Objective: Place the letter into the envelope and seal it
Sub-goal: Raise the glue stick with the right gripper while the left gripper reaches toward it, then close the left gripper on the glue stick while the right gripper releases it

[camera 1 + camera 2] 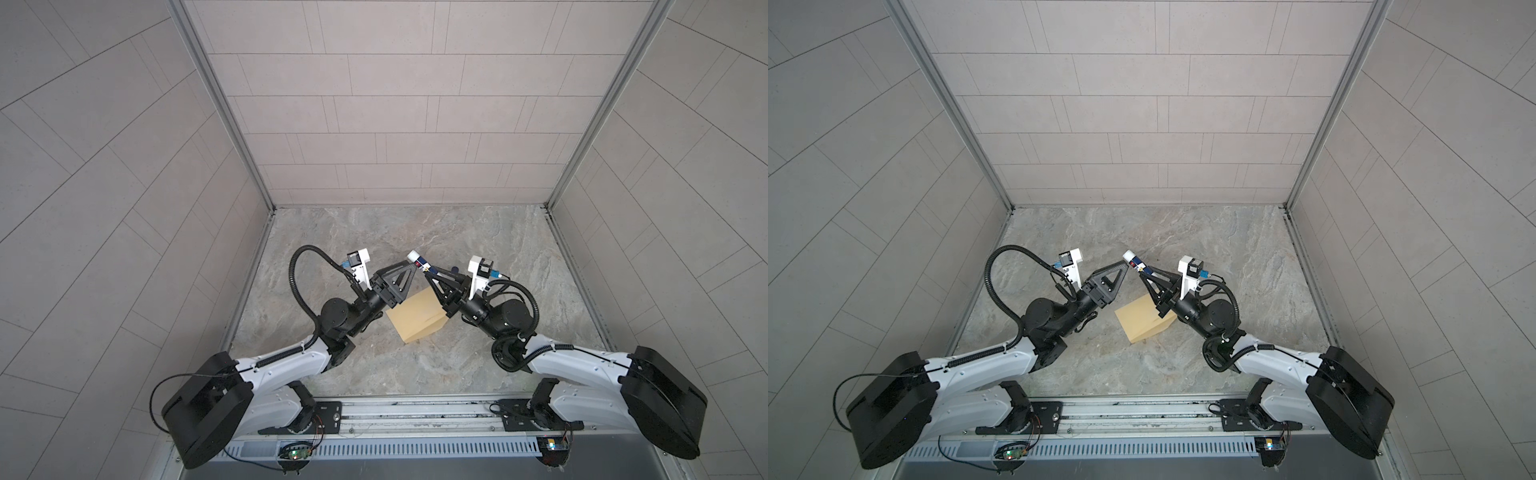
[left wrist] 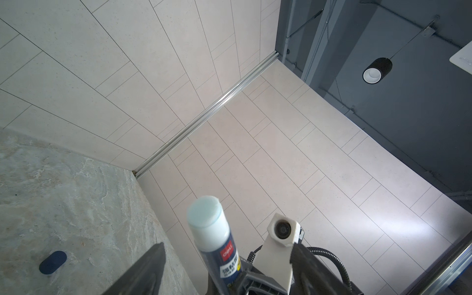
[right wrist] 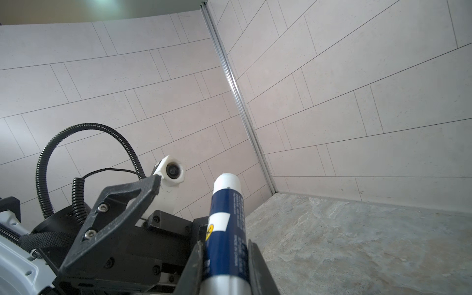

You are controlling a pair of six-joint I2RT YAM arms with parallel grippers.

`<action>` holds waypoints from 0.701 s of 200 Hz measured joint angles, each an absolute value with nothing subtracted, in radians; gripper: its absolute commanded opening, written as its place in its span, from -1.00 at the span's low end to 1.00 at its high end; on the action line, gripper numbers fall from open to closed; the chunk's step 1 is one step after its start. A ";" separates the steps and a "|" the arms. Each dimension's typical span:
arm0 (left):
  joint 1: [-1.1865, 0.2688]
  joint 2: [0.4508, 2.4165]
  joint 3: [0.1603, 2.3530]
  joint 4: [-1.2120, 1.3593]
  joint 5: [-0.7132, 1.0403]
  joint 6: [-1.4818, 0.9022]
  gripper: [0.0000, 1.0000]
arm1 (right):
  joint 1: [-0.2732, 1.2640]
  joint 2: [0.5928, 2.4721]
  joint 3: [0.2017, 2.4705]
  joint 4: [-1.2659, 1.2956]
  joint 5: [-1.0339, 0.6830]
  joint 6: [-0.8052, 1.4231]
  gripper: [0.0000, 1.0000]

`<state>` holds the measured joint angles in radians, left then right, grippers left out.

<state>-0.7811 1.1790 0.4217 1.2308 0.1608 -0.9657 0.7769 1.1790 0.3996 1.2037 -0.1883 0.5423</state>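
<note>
The mustard-tan envelope (image 1: 415,318) (image 1: 1144,318) lies flat on the marble table under both raised arms, with its far corner hidden by my right gripper. The letter is out of view. My right gripper (image 1: 428,272) (image 1: 1147,274) (image 3: 226,255) is shut on a dark blue glue stick (image 1: 419,261) (image 1: 1133,261) (image 3: 226,217) that points up and toward the left arm. In the left wrist view the stick (image 2: 214,237) shows a pale blue-white tip. My left gripper (image 1: 409,266) (image 1: 1121,265) (image 2: 227,246) is open, with a finger on either side of that tip and not touching it.
A small dark blue cap-like piece (image 2: 52,262) (image 1: 455,270) lies on the table beyond the right gripper. Tiled walls close the table in on three sides. A metal rail (image 1: 415,411) carrying the arm bases runs along the front edge.
</note>
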 measured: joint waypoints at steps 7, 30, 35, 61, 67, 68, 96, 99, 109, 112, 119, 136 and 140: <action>-0.781 1.181 0.422 1.230 0.159 -0.966 0.61 | 0.781 1.185 0.400 1.213 -0.186 0.543 -1.00; -0.782 1.189 0.422 1.230 0.152 -0.966 0.58 | 0.790 1.200 0.400 1.243 -0.176 0.544 -1.00; -0.782 1.190 0.422 1.230 0.152 -0.966 0.57 | 0.792 1.203 0.400 1.250 -0.175 0.544 -1.00; -0.784 1.201 0.422 1.230 0.146 -0.970 0.50 | 0.800 1.218 0.400 1.280 -0.168 0.545 -1.00; -0.784 1.204 0.422 1.230 0.145 -0.971 0.49 | 0.803 1.224 0.400 1.284 -0.167 0.545 -1.00; -0.785 1.205 0.422 1.230 0.145 -0.970 0.48 | 0.803 1.224 0.401 1.285 -0.167 0.545 -1.00; -0.788 1.212 0.430 1.230 0.144 -0.974 0.36 | 0.815 1.256 0.406 1.315 -0.158 0.550 -1.00; -0.788 1.212 0.432 1.230 0.144 -0.974 0.34 | 0.817 1.260 0.407 1.320 -0.156 0.551 -1.00; -0.788 1.212 0.437 1.232 0.143 -0.975 0.28 | 0.821 1.270 0.409 1.332 -0.152 0.551 -1.00; -0.788 1.212 0.437 1.233 0.143 -0.977 0.27 | 0.822 1.272 0.409 1.334 -0.151 0.552 -1.00; -0.789 1.212 0.439 1.237 0.141 -0.979 0.24 | 0.825 1.279 0.410 1.341 -0.149 0.553 -1.00; -0.789 1.212 0.440 1.244 0.138 -0.982 0.14 | 0.833 1.293 0.414 1.356 -0.144 0.555 -1.00; -0.789 1.212 0.440 1.245 0.138 -0.988 0.12 | 0.835 1.296 0.415 1.359 -0.142 0.555 -1.00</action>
<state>-0.7887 1.2118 0.4397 1.2446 0.1375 -0.9882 0.8352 1.2957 0.4152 1.3594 -0.1425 0.5552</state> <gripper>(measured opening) 0.585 0.223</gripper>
